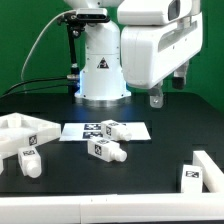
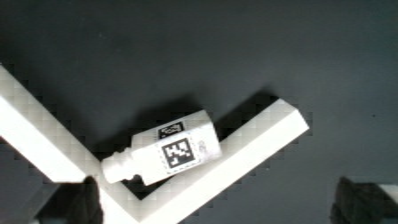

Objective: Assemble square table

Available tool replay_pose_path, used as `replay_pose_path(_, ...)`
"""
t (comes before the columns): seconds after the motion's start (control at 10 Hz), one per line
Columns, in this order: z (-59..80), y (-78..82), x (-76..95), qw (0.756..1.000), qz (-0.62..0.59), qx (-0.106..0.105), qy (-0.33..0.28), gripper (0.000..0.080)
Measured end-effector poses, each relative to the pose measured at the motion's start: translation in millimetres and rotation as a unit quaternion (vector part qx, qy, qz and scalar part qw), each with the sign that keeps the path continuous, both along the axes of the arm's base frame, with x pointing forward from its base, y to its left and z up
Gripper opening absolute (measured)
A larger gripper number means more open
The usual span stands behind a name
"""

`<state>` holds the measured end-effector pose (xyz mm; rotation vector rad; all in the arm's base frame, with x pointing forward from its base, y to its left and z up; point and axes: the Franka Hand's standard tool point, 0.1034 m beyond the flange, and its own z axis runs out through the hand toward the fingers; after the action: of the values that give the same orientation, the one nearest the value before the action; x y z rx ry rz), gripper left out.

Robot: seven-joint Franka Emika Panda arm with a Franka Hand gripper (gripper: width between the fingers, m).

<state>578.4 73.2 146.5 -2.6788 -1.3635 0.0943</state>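
The white square top (image 1: 15, 133) lies at the exterior view's left edge, with one chunky tagged leg (image 1: 29, 161) in front of it. Another leg (image 1: 108, 150) lies mid-table, and a third (image 1: 119, 128) lies on the marker board. A further leg (image 1: 193, 177) rests against a white corner bracket at the exterior view's right. The wrist view shows this leg (image 2: 171, 146) lying in the bracket's angle. My gripper (image 1: 168, 90) hangs high above the table's right part. It is open and empty, its dark fingertips (image 2: 64, 200) spread wide around (image 2: 217, 208).
The marker board (image 1: 82, 130) lies flat mid-table before the robot base (image 1: 103, 65). The white corner bracket (image 1: 210, 168) stands at the front right and also shows in the wrist view (image 2: 45, 120). A white rail (image 1: 60, 212) runs along the table's front edge.
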Motion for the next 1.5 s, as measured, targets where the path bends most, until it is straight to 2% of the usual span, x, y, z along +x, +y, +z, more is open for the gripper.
replay_pose_path(0.4,-1.3,-1.7,-2.2,1.000,0.000,-0.001,0.005,0.0649)
replay_pose_path(0.5,-7.7,-11.7,-1.6,1.000,0.014,-0.001,-0.018,0.0649)
replay_pose_path(0.6,-20.6,-26.6,-12.8,0.999,0.015,-0.005,-0.036,0.0649)
replay_pose_path(0.8,-38.1,-38.4,-35.6,0.998,0.014,-0.010,-0.054,0.0649)
replay_pose_path(1.2,-38.5,-38.4,-34.1,0.998,0.013,-0.010,-0.054,0.0649)
replay_pose_path(1.5,-64.5,-57.5,-68.8,0.999,0.000,-0.016,-0.047,0.0649)
